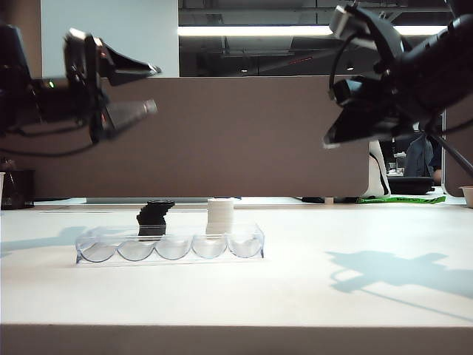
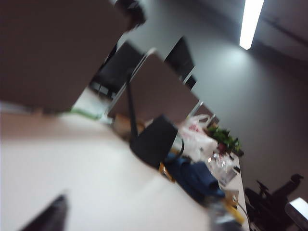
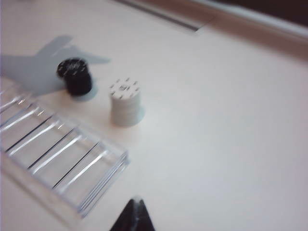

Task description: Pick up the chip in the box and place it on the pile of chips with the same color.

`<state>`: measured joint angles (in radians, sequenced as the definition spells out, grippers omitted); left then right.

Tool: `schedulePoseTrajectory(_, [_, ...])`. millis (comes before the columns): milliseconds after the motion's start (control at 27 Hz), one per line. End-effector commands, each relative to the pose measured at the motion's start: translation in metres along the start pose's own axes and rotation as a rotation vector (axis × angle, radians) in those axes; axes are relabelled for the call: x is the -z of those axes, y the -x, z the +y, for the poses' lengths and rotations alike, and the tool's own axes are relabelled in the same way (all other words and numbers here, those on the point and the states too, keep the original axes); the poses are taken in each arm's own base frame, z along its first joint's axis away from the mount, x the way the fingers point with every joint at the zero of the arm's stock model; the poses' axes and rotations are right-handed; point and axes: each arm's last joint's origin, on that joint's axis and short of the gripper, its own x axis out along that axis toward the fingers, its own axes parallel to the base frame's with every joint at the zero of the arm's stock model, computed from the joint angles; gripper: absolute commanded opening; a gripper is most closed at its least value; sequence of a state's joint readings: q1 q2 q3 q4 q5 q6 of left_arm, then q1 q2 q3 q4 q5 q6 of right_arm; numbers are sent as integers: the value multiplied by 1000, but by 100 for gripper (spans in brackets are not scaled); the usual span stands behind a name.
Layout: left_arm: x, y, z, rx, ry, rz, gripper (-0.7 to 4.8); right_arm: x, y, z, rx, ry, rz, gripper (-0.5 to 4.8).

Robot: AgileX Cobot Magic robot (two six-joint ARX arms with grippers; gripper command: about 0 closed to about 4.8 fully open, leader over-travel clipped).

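The black pile of chips (image 1: 154,217) stands just behind the clear box (image 1: 170,245), left of the white stack (image 1: 220,215); I cannot tell a loose chip apart. The left gripper (image 1: 140,89) hangs high at left, jaws parted and empty. The right gripper (image 1: 347,129) hangs high at right; it is shut.

We find the left gripper (image 1: 151,89) raised high at the left of the exterior view, its arm near level and its two fingers (image 1: 131,112) pointing toward the middle with a clear gap between them, nothing held. We find the right gripper (image 1: 329,140) raised high at the right, pitched downward and inward; its jaws are shut, only a dark tip (image 3: 134,219) showing in its wrist view.
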<state>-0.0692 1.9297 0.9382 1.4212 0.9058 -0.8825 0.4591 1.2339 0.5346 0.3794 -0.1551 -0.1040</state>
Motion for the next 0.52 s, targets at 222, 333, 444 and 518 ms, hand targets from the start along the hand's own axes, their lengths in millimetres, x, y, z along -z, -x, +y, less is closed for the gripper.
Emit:
schedulePoseTrajectory(222, [-47, 41, -2, -88, -73, -142, -2, -30, 29, -16, 226, 5, -186, -6])
schedulePoseTrajectory(333, [-60, 53, -5, -108, -108, -167, -2, -35, 42, -29, 288, -10, -223, -6])
schedulePoseTrajectory(444, [-70, 61, -11, -116, -138, -185, -2, -37, 54, -42, 301, -16, -248, -6])
schedulePoseTrajectory(518, [-77, 65, -15, -121, -159, -197, -2, -36, 63, -51, 305, -40, -248, -6])
